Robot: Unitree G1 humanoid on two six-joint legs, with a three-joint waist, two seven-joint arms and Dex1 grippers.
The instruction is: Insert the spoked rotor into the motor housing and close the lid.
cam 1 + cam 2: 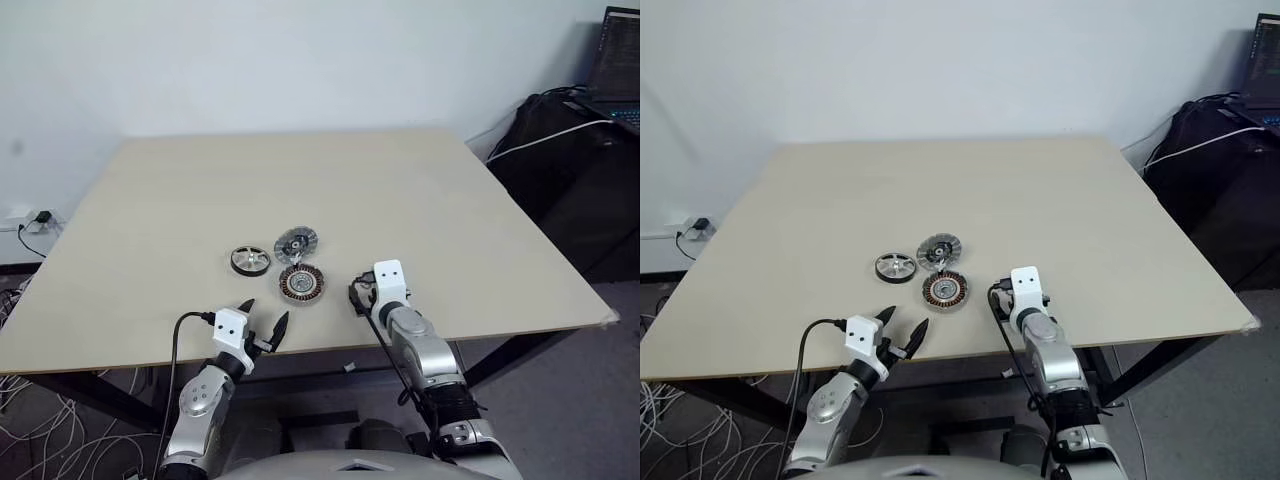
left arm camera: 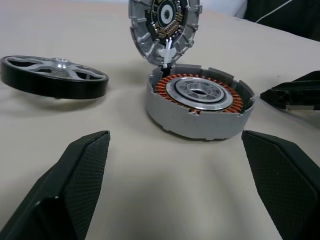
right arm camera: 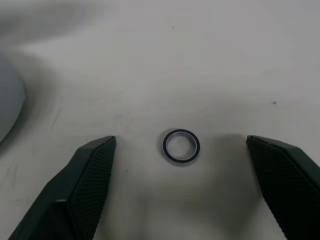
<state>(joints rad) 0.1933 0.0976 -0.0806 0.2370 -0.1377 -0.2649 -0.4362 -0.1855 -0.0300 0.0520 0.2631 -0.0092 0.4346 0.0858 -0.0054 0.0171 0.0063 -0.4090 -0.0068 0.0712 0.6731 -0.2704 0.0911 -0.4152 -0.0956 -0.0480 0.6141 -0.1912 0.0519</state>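
Both my jaws apart, empty. Rotor [image 1: 250, 261] near desk's [image 1: 150, 200] front edge: prob. light, stiff, flat; pinch black rim w/ left gripper [image 1: 263, 325].

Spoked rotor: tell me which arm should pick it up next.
Left, probably. The spoked rotor lies left of the motor housing, nearer the open left gripper. The open right gripper hovers over a small ring.

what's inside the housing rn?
The housing holds a ring of copper windings around a silver centre, with no rotor in it. The rotor lies apart on the table. What's beneath the windings is hidden.
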